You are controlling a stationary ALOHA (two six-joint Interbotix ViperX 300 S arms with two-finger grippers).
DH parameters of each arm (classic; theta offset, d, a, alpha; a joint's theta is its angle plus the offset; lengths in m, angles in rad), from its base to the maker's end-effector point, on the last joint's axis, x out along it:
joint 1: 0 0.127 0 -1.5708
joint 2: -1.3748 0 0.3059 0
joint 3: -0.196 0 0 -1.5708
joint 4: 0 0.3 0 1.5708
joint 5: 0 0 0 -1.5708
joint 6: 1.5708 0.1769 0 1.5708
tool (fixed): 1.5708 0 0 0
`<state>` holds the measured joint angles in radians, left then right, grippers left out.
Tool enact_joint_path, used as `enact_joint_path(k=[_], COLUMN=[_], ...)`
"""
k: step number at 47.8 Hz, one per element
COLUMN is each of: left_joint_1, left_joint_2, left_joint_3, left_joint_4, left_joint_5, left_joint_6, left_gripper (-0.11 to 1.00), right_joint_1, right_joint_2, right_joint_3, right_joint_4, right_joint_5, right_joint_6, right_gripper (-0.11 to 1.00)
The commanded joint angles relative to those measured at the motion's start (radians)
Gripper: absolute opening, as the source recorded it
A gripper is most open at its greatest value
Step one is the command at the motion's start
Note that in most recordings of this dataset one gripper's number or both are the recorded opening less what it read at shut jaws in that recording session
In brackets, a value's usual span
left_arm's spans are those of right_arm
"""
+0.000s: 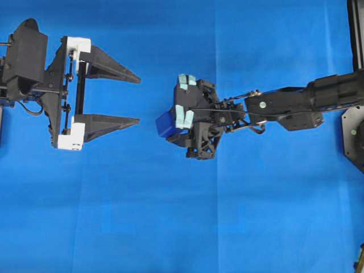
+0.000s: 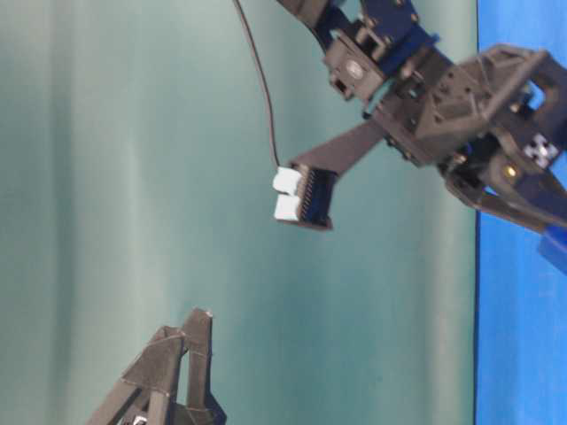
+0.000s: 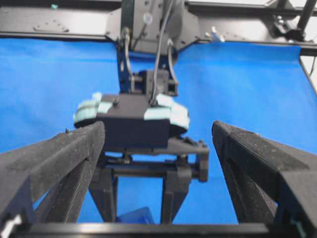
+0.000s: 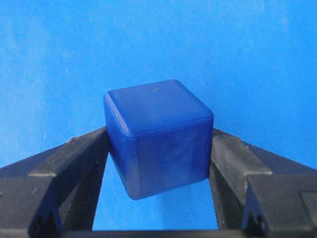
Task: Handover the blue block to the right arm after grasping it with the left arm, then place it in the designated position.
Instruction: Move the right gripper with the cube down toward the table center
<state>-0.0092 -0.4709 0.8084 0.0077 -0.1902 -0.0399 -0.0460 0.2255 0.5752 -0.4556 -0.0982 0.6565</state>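
The blue block [image 1: 165,123] is clamped between the two fingers of my black right gripper [image 1: 169,127], held above the blue cloth [image 1: 170,227] near the middle. The right wrist view shows the block [image 4: 158,136] pinched on both sides by the fingers [image 4: 81,156]. My left gripper [image 1: 136,98], with white brackets, is wide open and empty to the left of the block, clear of it. In the left wrist view its fingers [image 3: 74,153] frame the right gripper, with the block [image 3: 134,216] low between them. The table-level view shows the block [image 2: 554,248] at the right edge.
The right arm [image 1: 296,102] stretches in from the right edge, where its base [image 1: 354,133] stands. A black frame rail [image 3: 59,22] runs along the cloth's far edge in the left wrist view. A teal wall [image 2: 133,177] backs the table-level view.
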Motion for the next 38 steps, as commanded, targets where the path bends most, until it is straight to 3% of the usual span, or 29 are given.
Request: enact_joint_path(k=[1,35,38], left_joint_1=[0.002,0.002,0.002], left_joint_2=[-0.009,-0.009,-0.009], left_joint_3=[-0.028,-0.029,-0.029], left_joint_4=[0.002,0.002,0.002], left_joint_5=[-0.009,-0.011,-0.011], left_joint_6=[0.0,0.0,0.0], left_gripper=[0.93,0.93,0.93], right_joint_1=[-0.003,0.002,0.005], right_joint_2=[0.0,0.038,0.038], right_joint_3=[-0.026,-0.031,-0.032], right_joint_4=[0.012,0.089,0.095], right_joint_5=[-0.012,-0.014,-0.015], right_joint_6=[0.0,0.0,0.0], right_gripper=[0.44,0.45,0.58])
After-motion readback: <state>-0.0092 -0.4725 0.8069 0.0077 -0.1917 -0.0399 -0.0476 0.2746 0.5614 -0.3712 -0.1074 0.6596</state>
